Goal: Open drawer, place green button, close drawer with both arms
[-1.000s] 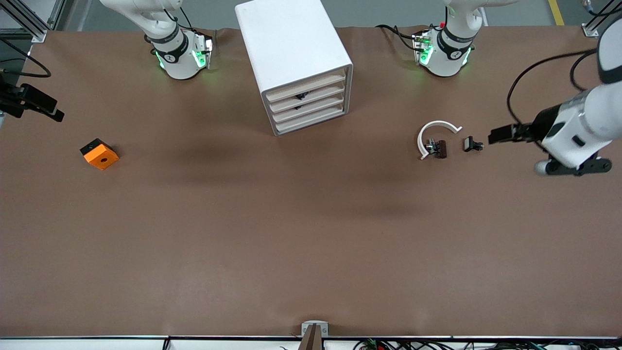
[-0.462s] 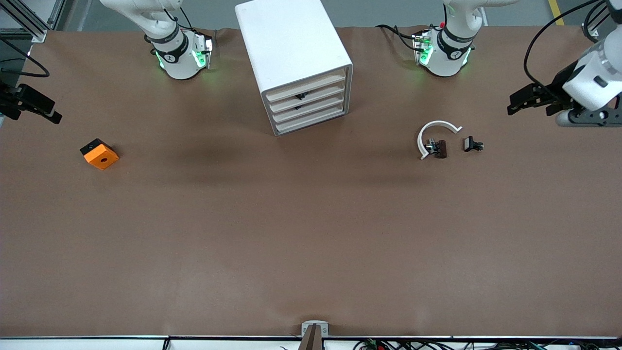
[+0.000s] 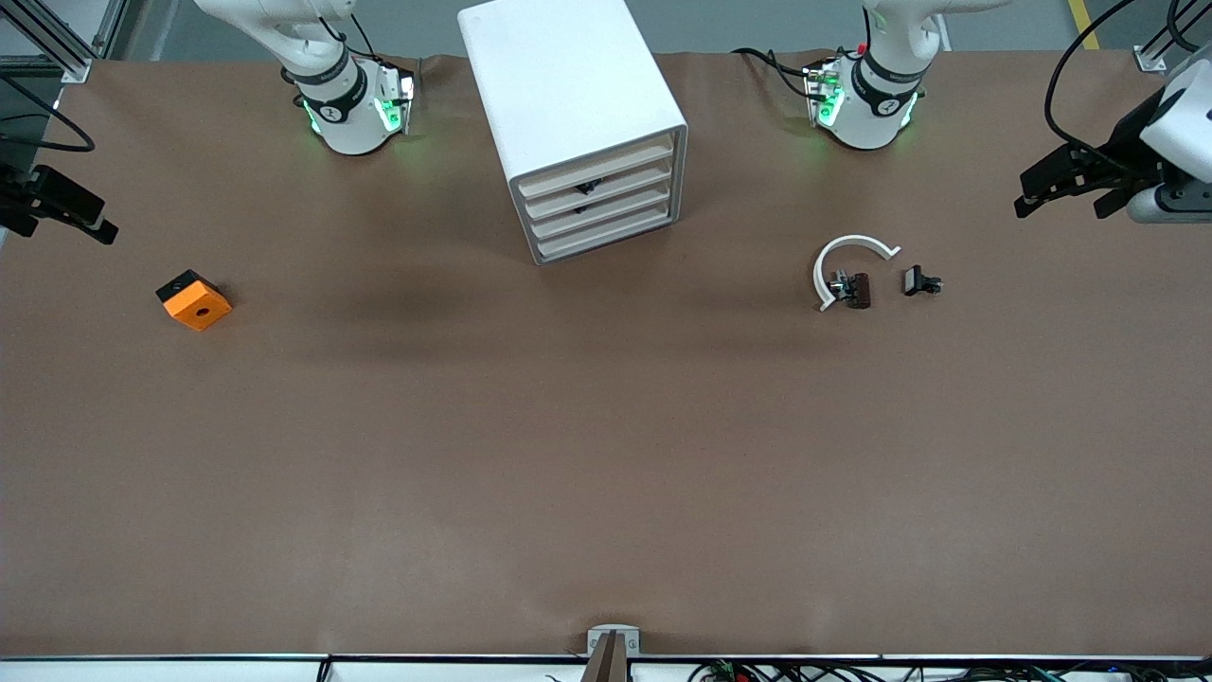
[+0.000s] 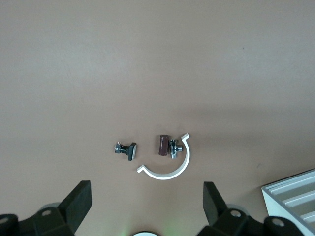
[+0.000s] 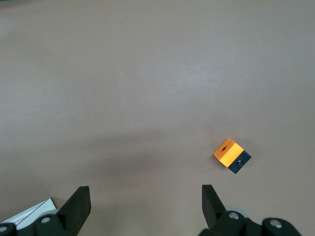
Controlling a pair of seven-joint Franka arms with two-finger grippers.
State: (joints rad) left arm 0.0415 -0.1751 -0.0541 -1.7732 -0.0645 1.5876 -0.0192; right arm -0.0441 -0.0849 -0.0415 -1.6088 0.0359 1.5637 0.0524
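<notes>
1. My left claw (image 3: 1065,201) hangs spread over its end of the desk (image 3: 606,455), and my right claw (image 3: 55,220) hangs spread over its own end.
2. All the drawers (image 3: 598,201) look shut.
3. I can't see the button anywhere. It is probably stowed, so the job is likely done.

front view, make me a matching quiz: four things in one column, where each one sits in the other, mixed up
1. boxy white cabinet
2. orange block with a black hole
3. white curved half-ring
4. open left gripper

A. toward the right arm's end of the table
B. curving round a small dark clip piece
C. over the table at the left arm's end
D. between the two arm bases

Pairs: 1-D, 2-A, 3-B, 4-C
</notes>
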